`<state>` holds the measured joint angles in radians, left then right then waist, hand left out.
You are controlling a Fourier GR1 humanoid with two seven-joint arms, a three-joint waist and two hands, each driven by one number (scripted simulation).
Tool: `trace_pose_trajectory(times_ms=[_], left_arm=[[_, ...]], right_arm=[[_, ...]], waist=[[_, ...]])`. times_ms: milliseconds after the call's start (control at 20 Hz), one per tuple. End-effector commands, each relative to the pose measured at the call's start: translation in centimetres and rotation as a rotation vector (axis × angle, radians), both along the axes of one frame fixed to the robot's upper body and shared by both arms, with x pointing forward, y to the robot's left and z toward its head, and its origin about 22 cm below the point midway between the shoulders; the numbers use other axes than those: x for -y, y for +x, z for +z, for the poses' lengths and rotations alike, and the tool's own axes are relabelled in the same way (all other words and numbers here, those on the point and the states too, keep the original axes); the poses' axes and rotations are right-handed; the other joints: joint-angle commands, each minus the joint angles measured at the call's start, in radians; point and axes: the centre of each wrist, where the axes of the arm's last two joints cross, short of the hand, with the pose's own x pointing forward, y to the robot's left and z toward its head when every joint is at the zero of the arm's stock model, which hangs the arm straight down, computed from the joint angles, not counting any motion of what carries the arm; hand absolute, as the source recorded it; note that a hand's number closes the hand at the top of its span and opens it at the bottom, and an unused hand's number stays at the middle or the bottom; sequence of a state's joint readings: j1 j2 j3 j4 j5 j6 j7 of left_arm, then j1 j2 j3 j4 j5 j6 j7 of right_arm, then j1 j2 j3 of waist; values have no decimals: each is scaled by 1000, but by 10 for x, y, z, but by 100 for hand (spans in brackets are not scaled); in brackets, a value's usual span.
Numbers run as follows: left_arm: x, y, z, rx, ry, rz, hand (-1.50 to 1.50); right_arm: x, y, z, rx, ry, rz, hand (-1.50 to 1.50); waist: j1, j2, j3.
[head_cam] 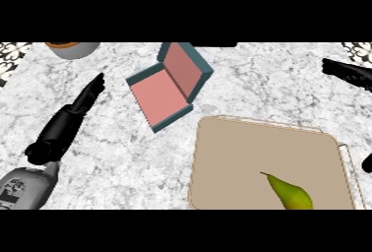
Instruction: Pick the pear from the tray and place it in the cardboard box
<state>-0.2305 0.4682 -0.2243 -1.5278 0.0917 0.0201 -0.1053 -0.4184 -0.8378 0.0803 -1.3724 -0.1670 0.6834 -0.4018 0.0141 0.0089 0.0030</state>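
The green pear (292, 194) lies on the beige tray (240, 147) at the lower right, its stem pointing up-left and its lower end cut off by the view's edge. The box (169, 83), teal outside and pink inside, lies open on the counter above and left of the tray. My left hand (69, 118) lies at the left with straight fingers pointing toward the far side, well away from the box and the pear. At the right edge, above the tray, my right hand (350, 73) shows straight fingers pointing left. It holds nothing.
A grey pot with an orange rim (73, 49) stands at the far left. A dark object (214, 45) sits at the far edge behind the box. Another black part (367, 162) shows at the right edge beside the tray. The counter is white marble.
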Motion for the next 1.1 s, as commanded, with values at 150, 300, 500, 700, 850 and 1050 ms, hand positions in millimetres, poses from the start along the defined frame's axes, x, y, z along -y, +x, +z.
trace_pose_trajectory(times_ms=[150, 300, 500, 700, 850, 1050], left_arm=[[5, -6, -7, -36, -12, -47, 0], [1, 10, -2, -21, -3, -3, 0], [-4, 7, 2, -12, 4, -18, 0], [-9, -2, -11, -27, 4, 8, 0], [-4, 4, -2, -36, 8, -2, 0], [-8, 4, 2, -15, 4, 11, 0]], right_arm=[[-30, 0, 15, 83, -288, 218, -150], [-33, -5, 30, 76, -475, 300, -150], [-75, -18, 27, 109, -636, 399, -150], [-103, -39, 32, 182, -740, 422, -150], [-115, -59, 8, 154, -801, 434, -150], [-115, -69, 22, 117, -900, 427, -150]], waist=[[9, -9, -3], [-1, -4, -3], [1, -8, -4], [-12, -11, -4], [-18, -11, -3], [-18, -11, -3]])
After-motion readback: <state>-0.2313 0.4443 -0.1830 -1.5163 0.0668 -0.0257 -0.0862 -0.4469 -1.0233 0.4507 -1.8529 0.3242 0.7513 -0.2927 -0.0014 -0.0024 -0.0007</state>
